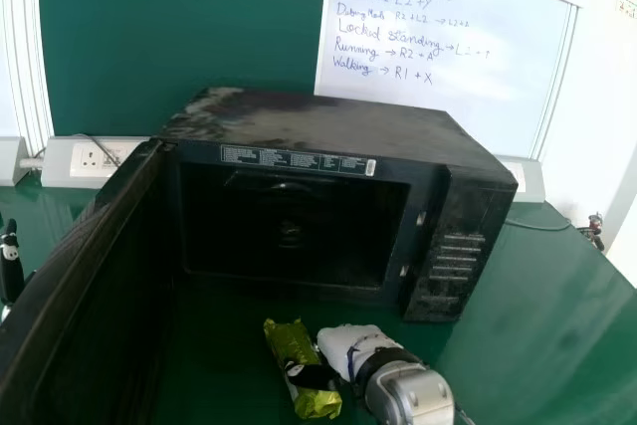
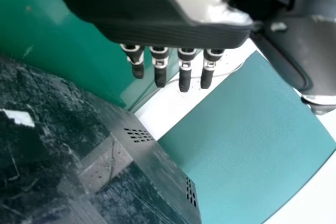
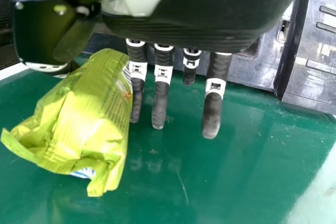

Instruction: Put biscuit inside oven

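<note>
The biscuit packet [image 1: 295,363], in a green wrapper, is just in front of the black oven [image 1: 328,131], whose door [image 1: 75,256] stands open at the left. My right hand [image 1: 350,345] is at the packet's right side, with a dark digit across the wrapper. In the right wrist view, the packet [image 3: 86,121] is pinched between the thumb and the nearest finger of my right hand [image 3: 205,24]; the other fingers point down beside it. My left hand [image 1: 10,264] is at the far left, outside the door. Its fingers hang straight in the left wrist view, on the left hand [image 2: 185,74].
The oven's cavity [image 1: 289,231] faces forward, with the control side [image 1: 460,246] at its right. Green table surface [image 1: 547,316] extends to the right. Behind are a socket box [image 1: 85,161] and a whiteboard [image 1: 448,47].
</note>
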Controlling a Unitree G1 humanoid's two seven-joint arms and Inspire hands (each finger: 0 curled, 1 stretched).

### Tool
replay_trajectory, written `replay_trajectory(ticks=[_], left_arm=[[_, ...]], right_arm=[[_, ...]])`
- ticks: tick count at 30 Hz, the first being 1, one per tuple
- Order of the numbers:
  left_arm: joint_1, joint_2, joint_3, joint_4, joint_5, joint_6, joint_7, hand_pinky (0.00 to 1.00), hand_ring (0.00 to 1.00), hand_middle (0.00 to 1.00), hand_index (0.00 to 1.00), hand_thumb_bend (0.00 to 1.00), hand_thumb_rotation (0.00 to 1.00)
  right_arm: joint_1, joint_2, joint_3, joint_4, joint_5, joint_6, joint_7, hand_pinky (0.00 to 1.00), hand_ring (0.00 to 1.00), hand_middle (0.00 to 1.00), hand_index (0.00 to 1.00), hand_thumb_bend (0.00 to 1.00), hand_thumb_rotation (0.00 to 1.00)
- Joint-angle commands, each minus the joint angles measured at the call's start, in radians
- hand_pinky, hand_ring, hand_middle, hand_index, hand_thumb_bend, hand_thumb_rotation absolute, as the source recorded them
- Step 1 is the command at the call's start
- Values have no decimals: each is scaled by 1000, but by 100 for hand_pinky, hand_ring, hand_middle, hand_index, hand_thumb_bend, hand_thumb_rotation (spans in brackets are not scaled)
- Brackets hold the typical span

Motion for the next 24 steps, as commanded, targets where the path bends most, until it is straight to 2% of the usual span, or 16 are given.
replay_trajectory(ticks=[1, 4, 7, 10, 24], left_arm=[[-8, -1, -10, -2, 0, -8, -2, 66, 72, 76, 77, 63, 0], [-6, 0, -11, -2, 3, -11, -7, 66, 72, 76, 77, 63, 0], [-9, -1, -8, 0, -4, -7, 3, 65, 72, 76, 77, 64, 0], [-11, 4, -8, 9, -4, -4, -7, 66, 72, 76, 78, 64, 0], [-10, -1, -12, 6, -1, -8, -6, 65, 73, 76, 77, 63, 0]], right_arm=[[28, 9, 11, 16, 52, -12, 67, 36, 47, 55, 62, 54, 18], [23, 1, -9, 5, 56, -17, 60, 35, 46, 52, 63, 54, 21], [26, -1, -28, -10, 57, -21, 33, 14, 22, 34, 64, 56, 17], [18, 4, -48, -19, 62, -14, 34, 9, 16, 29, 65, 57, 14], [-48, 21, -95, -22, 47, -3, 54, 10, 18, 31, 67, 61, 16]])
